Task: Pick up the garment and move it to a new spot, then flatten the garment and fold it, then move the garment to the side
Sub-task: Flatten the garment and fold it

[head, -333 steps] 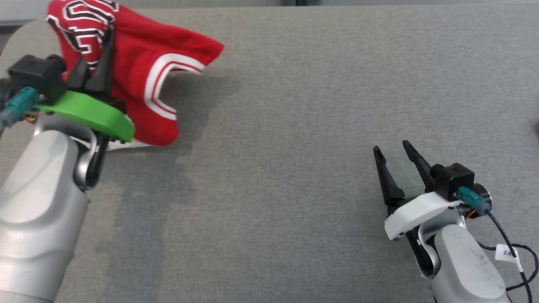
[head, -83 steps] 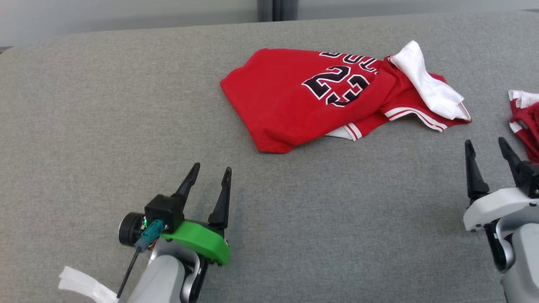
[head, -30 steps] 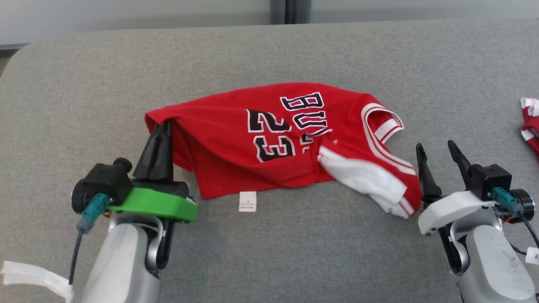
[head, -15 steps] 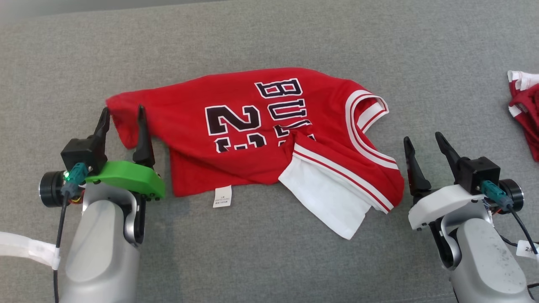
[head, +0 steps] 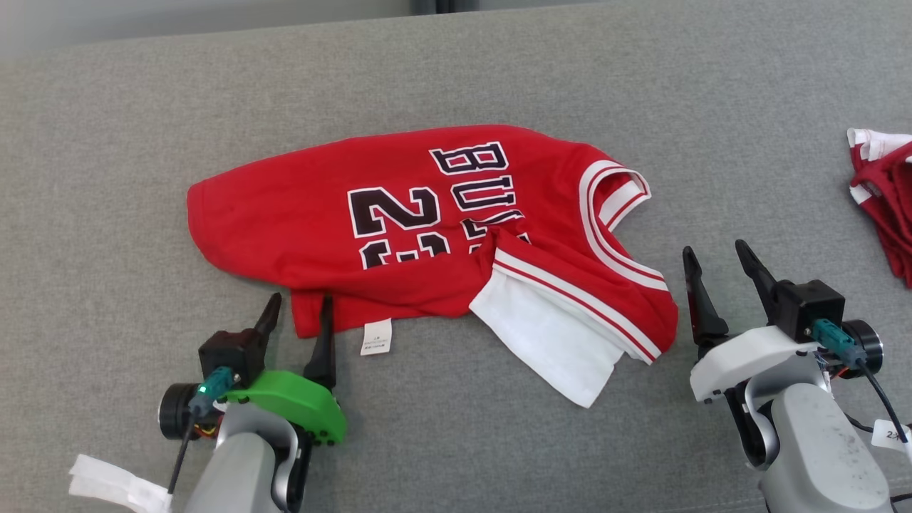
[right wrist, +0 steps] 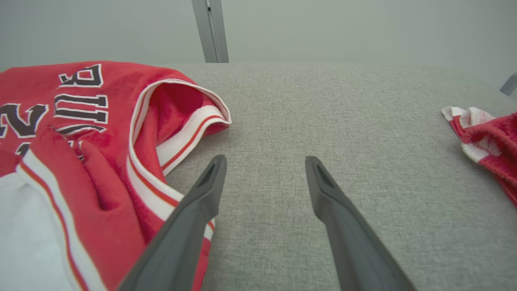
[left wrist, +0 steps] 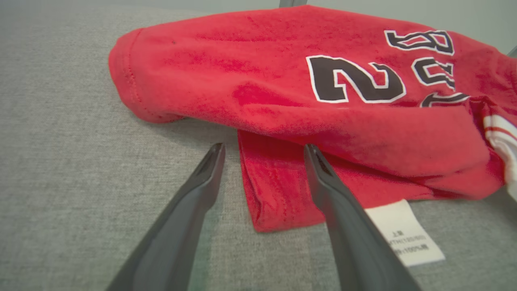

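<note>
At frame centre, the limp garment (head: 285, 214) likely suits hem-corner pinches; left tool (head: 301, 303) and right tool (head: 714, 249) gape empty.

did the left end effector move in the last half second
Yes, the left end effector moved back and rightward, from the left end of the jersey to beside the label.

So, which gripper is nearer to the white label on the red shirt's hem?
Left. The left gripper is open just left of the label, at the hem corner. The right gripper is past the collar end of the shirt.
</note>
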### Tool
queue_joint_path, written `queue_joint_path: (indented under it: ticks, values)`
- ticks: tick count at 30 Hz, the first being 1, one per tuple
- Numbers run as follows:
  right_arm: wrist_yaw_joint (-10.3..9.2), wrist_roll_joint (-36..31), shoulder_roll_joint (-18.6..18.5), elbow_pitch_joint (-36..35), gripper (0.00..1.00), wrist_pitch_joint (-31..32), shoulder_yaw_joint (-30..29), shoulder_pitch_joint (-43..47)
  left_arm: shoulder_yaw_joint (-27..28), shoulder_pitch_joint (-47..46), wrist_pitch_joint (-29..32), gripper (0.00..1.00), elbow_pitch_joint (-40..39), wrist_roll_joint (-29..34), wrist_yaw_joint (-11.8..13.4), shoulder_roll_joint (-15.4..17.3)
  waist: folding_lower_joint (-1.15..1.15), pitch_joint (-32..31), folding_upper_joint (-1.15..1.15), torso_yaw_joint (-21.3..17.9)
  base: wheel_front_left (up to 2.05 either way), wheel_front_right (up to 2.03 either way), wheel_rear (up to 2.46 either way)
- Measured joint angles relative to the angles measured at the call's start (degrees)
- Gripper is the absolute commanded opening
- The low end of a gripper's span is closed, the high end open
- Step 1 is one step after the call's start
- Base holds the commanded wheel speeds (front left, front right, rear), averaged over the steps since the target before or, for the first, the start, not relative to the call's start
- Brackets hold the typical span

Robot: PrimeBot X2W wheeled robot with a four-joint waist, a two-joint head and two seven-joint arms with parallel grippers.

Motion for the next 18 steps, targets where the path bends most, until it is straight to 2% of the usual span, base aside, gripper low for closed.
queue_joint_path:
  ticks: [2, 3, 4, 5, 10, 14, 18]
  values:
    - [0.00, -0.1, -0.2, -0.1, 1.00, 0.0, 0.1, 0.0, -1.5, -0.1, 0.0, 1.00, 2.3, -0.5, 0.5, 0.0, 0.00, 0.2, 0.00, -0.2, 0.00, 0.00, 0.00]
    - [0.00, -0.1, -0.3, 0.0, 1.00, 0.0, 0.1, 0.0, -2.0, -0.2, -0.1, 0.78, 3.8, -1.0, 0.6, 0.0, 0.00, 0.2, 0.00, -0.3, 0.00, 0.00, 0.00]
    - [0.00, -0.2, -0.4, 0.1, 1.00, 0.0, 0.3, 0.0, -2.9, -0.6, -0.4, 0.35, 5.8, -0.9, 1.1, 0.0, 0.00, 0.2, 0.00, -0.5, 0.00, 0.00, 0.00]
    - [0.00, -0.2, -0.4, 0.1, 1.00, 0.0, 0.5, 0.0, -3.5, -1.4, -0.3, 0.00, 7.3, -0.7, 1.2, 0.0, 0.00, 0.2, 0.00, -0.6, 0.00, 0.00, 0.00]
    - [0.00, -0.4, -0.3, 0.3, 1.00, 0.0, 0.4, 0.3, -2.5, -3.0, -0.2, 0.00, 8.4, -2.2, 2.9, 0.0, 0.00, -0.5, 0.00, -0.8, 0.00, 0.00, 0.00]
    - [0.00, 0.1, 0.0, 0.6, 1.00, 0.0, 0.8, 1.5, 0.8, -0.5, 0.0, 0.00, 4.7, -2.7, 4.8, -0.1, 0.00, -1.8, 0.00, -0.2, 0.00, 0.00, 0.00]
    - [0.00, 0.8, 0.1, 0.5, 1.00, 0.0, 2.1, 2.8, 4.4, 3.3, 0.0, 0.00, -0.5, -0.6, 5.7, -0.1, 0.00, -3.1, 0.00, 0.9, 0.00, 0.00, 0.00]
